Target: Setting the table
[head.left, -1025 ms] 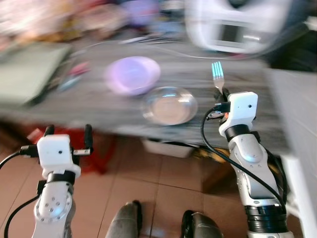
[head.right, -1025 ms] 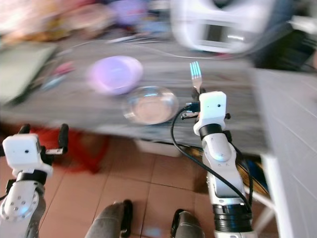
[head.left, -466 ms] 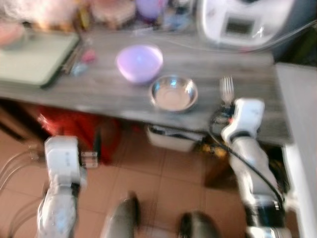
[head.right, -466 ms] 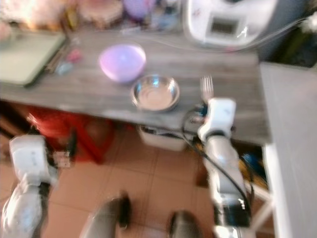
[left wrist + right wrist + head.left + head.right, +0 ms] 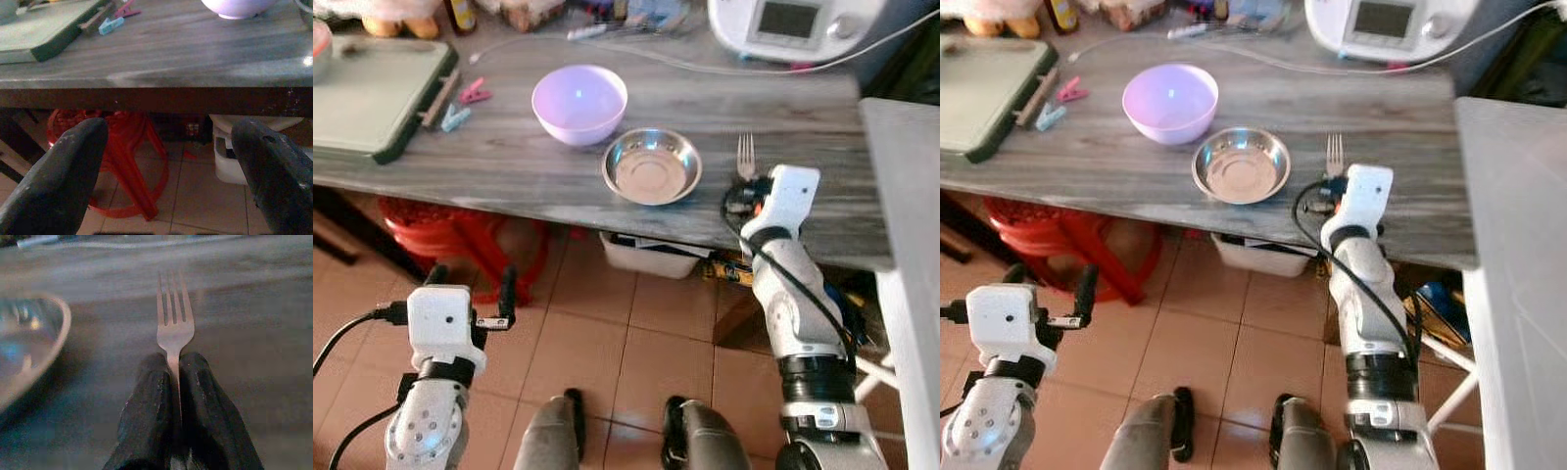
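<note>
Right gripper (image 5: 174,377) fingers pinch fork (image 5: 174,323) seemingly just above table (image 5: 509,166); left gripper (image 5: 171,152) spread, empty

Silver metal fork (image 5: 174,328), four tines, pinched by the neck between two black fingers (image 5: 146,406) of the right gripper (image 5: 175,369); tines pointing away from the robot, low over the grey wooden table (image 5: 509,166), just right of the steel bowl (image 5: 652,165); shallow, shiny, upright and near the table's front edge; lilac plastic bowl (image 5: 579,101) just behind and left of that, upright, round, apparently holding nothing.
</note>
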{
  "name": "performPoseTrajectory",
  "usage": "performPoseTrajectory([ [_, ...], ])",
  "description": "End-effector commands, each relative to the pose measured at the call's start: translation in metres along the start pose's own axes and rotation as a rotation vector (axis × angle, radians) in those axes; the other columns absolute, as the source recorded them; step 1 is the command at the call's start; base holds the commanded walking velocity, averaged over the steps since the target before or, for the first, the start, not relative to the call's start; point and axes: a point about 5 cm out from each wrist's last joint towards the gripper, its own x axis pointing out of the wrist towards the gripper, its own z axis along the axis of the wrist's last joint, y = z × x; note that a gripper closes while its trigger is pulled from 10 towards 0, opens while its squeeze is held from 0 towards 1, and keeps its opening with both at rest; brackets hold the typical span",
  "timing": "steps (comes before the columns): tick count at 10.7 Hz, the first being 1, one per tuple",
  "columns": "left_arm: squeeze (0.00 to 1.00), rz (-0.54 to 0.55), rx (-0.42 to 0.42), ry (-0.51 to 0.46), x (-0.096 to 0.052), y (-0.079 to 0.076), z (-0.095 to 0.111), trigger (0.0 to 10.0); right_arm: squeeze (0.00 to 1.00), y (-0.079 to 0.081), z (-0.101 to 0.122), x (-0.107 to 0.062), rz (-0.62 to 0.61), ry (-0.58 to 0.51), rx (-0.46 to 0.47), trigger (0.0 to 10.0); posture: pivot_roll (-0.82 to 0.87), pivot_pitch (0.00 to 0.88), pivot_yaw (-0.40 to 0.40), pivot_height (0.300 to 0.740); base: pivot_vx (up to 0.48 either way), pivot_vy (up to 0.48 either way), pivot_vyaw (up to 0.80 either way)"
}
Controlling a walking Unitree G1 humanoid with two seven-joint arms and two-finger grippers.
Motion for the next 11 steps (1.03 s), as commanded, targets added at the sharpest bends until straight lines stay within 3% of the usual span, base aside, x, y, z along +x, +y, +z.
performPoseTrajectory([
  [1, 0.0, -0.003, 0.002, 0.009, -0.003, 0.001, 0.002, 10.0, 0.0, 0.001, -0.004, 0.004, 0.002, 0.025, 0.021, 10.0, 0.12, 0.287, 0.03, 0.74, 0.0, 0.0, 0.0],
  [5, 0.0, -0.025, 0.006, 0.018, -0.005, 0.001, 0.005, 10.0, 0.0, 0.018, 0.003, 0.024, 0.002, 0.048, 0.128, 10.0, 0.14, 0.306, 0.042, 0.74, 0.0, 0.0, 0.0],
  [8, 0.0, -0.034, 0.004, 0.021, -0.004, -0.001, 0.006, 10.0, 0.0, 0.034, -0.007, 0.021, -0.005, 0.126, 0.199, 10.0, 0.14, 0.306, 0.042, 0.74, 0.0, 0.0, 0.0],
  [11, 0.0, -0.044, -0.005, 0.02, -0.003, -0.004, 0.007, 10.0, 0.0, 0.02, -0.017, 0.015, -0.062, 0.17, 0.136, 10.0, 0.13, 0.303, 0.038, 0.74, 0.0, 0.0, 0.0],
])
